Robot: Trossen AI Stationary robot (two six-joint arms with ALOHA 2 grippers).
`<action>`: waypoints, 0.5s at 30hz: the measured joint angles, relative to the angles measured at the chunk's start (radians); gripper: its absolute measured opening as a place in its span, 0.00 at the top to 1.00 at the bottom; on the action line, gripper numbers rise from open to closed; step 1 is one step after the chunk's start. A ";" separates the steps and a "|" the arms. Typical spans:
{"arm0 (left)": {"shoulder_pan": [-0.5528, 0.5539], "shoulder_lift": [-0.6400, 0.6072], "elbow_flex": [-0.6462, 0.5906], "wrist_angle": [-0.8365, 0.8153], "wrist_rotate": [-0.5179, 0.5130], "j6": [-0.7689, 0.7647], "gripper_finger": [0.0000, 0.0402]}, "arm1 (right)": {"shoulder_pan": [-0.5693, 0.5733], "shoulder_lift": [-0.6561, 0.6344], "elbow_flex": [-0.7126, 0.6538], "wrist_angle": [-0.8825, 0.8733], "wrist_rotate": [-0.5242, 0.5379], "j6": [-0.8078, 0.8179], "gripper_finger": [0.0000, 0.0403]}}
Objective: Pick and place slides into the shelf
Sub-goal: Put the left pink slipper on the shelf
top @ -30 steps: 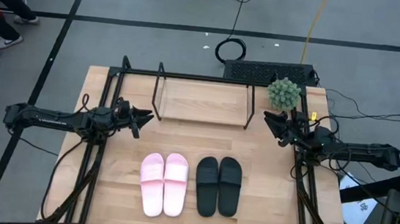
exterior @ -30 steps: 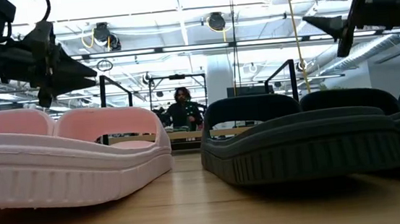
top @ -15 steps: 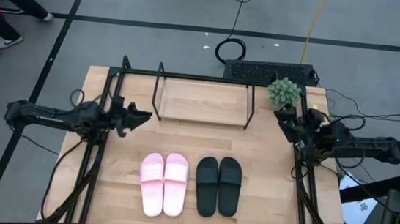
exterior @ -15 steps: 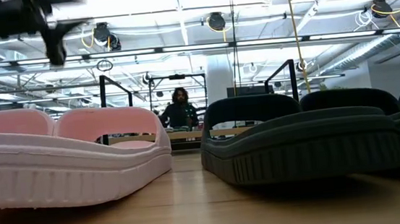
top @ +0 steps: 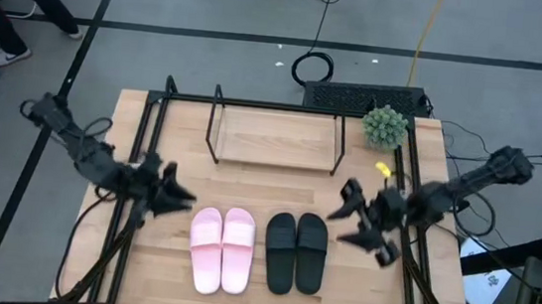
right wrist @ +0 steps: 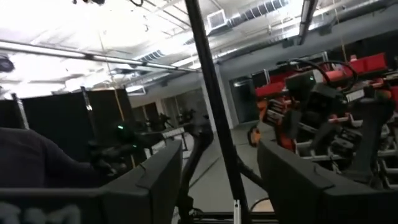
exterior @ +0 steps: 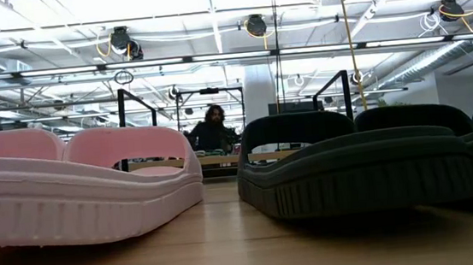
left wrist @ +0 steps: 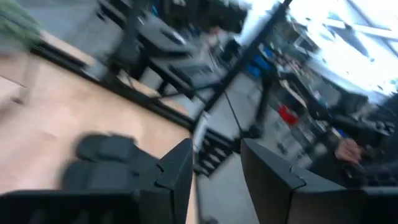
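Both grippers hang above the tabletop (top: 268, 187), and neither holds anything.

Left gripper (top: 175, 195): its fingers (left wrist: 177, 177) stand apart with a clear gap between them. The pink slides (top: 221, 249) lie side by side on the tabletop, just beyond the fingertips and toward the table's near edge. The gripper does not touch them.

Right gripper (top: 356, 223): its fingers (right wrist: 152, 180) are partly open. The black slides (top: 295, 251) lie side by side on the tabletop, just beside these fingers on the table's centre side, with no contact visible.

The two pairs sit next to each other, pink on the left arm's side, black on the right arm's side. In the low view all four rest flat on their soles.

The shelf (top: 275, 137) stands at the far edge of the tabletop, well behind both sets of fingers, its wooden board bare. A small green plant (top: 384, 126) stands just beside the shelf on the right arm's side.
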 joint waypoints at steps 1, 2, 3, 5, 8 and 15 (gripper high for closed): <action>-0.041 0.034 0.021 -0.002 -0.021 -0.015 0.66 | 0.034 0.038 0.030 -0.001 0.044 -0.018 0.52; -0.083 0.068 0.043 -0.002 -0.043 -0.027 0.66 | 0.066 0.076 0.059 -0.005 0.082 -0.034 0.53; -0.122 0.102 0.064 -0.001 -0.062 -0.037 0.66 | 0.093 0.113 0.090 -0.004 0.120 -0.052 0.53; -0.195 0.165 0.103 -0.002 -0.103 -0.060 0.66 | 0.141 0.183 0.152 0.015 0.181 -0.089 0.54; -0.285 0.259 0.161 -0.005 -0.171 -0.080 0.66 | 0.184 0.275 0.241 0.039 0.203 -0.117 0.56; -0.402 0.446 0.282 -0.051 -0.387 -0.138 0.66 | 0.198 0.427 0.384 0.041 0.202 -0.158 0.56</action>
